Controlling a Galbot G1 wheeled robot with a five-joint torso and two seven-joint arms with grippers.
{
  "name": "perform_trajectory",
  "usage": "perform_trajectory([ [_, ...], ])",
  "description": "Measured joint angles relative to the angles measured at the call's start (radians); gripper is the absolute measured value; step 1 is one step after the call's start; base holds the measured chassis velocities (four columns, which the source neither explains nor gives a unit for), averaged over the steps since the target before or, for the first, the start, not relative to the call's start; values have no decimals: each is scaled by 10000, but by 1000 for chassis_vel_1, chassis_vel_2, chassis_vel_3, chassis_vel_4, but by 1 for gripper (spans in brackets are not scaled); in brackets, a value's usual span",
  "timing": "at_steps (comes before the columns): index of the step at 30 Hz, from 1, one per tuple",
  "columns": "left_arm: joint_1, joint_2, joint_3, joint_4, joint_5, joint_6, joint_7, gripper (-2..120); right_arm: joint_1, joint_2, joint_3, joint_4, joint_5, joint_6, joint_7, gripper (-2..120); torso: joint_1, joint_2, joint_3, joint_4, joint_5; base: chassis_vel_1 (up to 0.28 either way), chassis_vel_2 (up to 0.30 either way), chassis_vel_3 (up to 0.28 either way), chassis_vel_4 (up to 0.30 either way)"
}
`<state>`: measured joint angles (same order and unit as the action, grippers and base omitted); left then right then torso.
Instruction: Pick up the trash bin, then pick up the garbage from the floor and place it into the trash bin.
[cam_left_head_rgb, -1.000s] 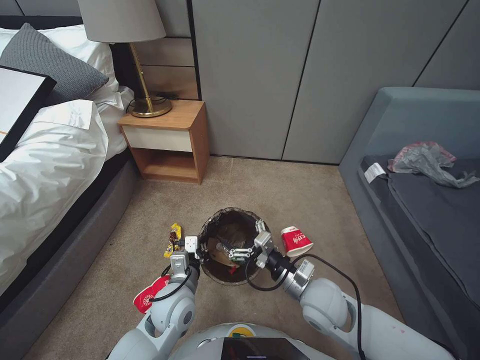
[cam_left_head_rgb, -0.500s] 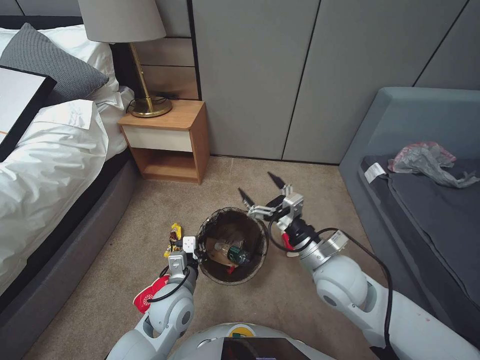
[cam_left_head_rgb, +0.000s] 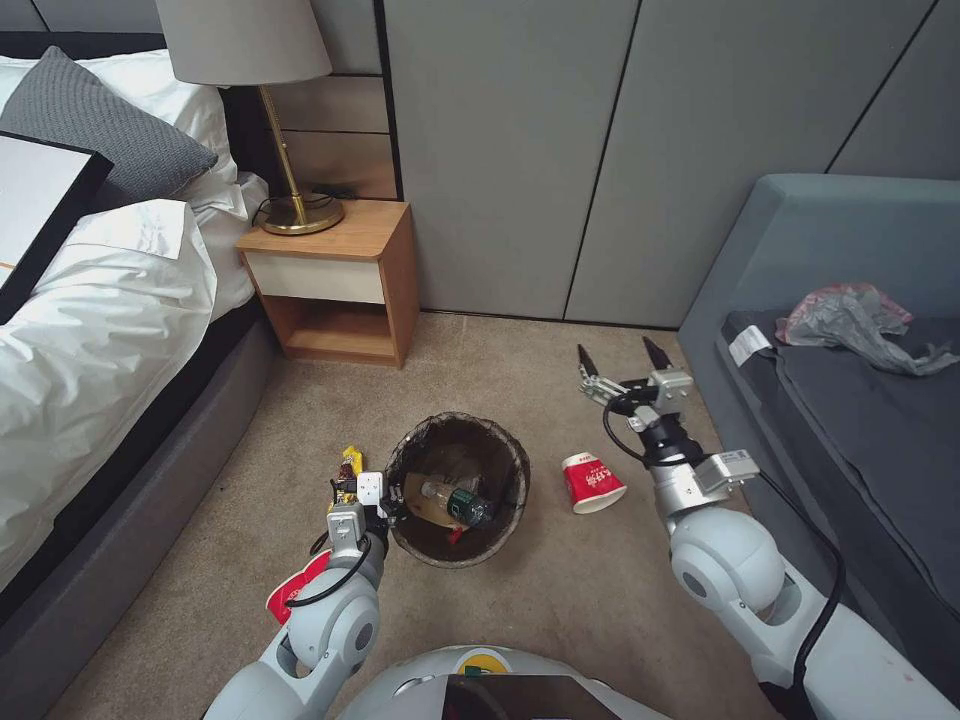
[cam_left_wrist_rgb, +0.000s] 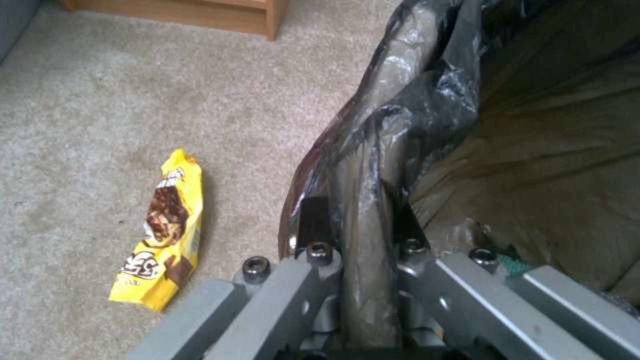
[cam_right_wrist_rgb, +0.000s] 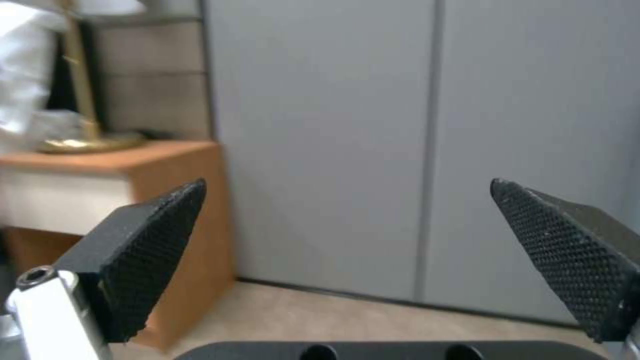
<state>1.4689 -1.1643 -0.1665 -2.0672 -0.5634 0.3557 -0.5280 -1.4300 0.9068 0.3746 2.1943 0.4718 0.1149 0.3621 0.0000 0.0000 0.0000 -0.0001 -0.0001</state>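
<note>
The trash bin (cam_left_head_rgb: 500, 530), dark brown with a dark liner, stands on the carpet, held by its near-left rim, my left gripper (cam_left_head_rgb: 383, 503) shut on it. In the left wrist view the fingers (cam_left_wrist_rgb: 313, 220) pinch rim and liner (cam_left_wrist_rgb: 427, 100). Inside lie a green-labelled bottle (cam_left_head_rgb: 458, 501) and tan paper (cam_left_head_rgb: 418, 496). My right gripper (cam_left_head_rgb: 619, 356) hangs open and empty above the carpet, to the right of the bin and beyond it, pointing at the wall (cam_right_wrist_rgb: 347, 220). Garbage on the floor: a red-and-white cup (cam_left_head_rgb: 592, 482), a gold wrapper (cam_left_head_rgb: 349, 468) (cam_left_wrist_rgb: 163, 230), and another red cup (cam_left_head_rgb: 293, 592) behind my left arm.
A wooden nightstand (cam_left_head_rgb: 335, 280) with a lamp (cam_left_head_rgb: 290, 200) stands at the back left beside the bed (cam_left_head_rgb: 100, 330). A grey sofa (cam_left_head_rgb: 850, 430) with a grey plastic bag (cam_left_head_rgb: 860, 320) lines the right side. Open carpet (cam_left_head_rgb: 520, 370) lies between bin and wall.
My right gripper has lifted out of the bin's mouth and swung right and toward the wall, jaws open. The bottle now lies in the bin. The left gripper keeps its hold.
</note>
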Motion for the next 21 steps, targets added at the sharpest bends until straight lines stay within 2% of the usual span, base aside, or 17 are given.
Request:
perform_trajectory([
  [9,-40,2,-70,36,-11,-49,6,0,-1501,893,597,-531,-1686,496,226,100,0,0,0,1,0,0,0,0,0],
  [14,-42,-29,-68,36,-12,-50,2,0,-1980,1287,651,-764,-2192,771,239,100,0,0,0,-3,2,0,0,0,0],
  [15,-43,-30,-66,36,-14,-51,2,0,-2139,1491,654,-912,-2431,969,223,100,0,0,-1,9,-5,0,0,0,0],
  [17,-46,-17,-71,36,-17,-52,1,0,-2314,1719,602,-1086,-2640,1096,198,100,0,0,0,-1,4,0,0,0,0],
  [21,-55,-11,-72,35,-37,-52,3,0,-2357,1975,503,-1192,-2728,1169,195,100,0,0,0,1,-1,0,0,0,0],
])
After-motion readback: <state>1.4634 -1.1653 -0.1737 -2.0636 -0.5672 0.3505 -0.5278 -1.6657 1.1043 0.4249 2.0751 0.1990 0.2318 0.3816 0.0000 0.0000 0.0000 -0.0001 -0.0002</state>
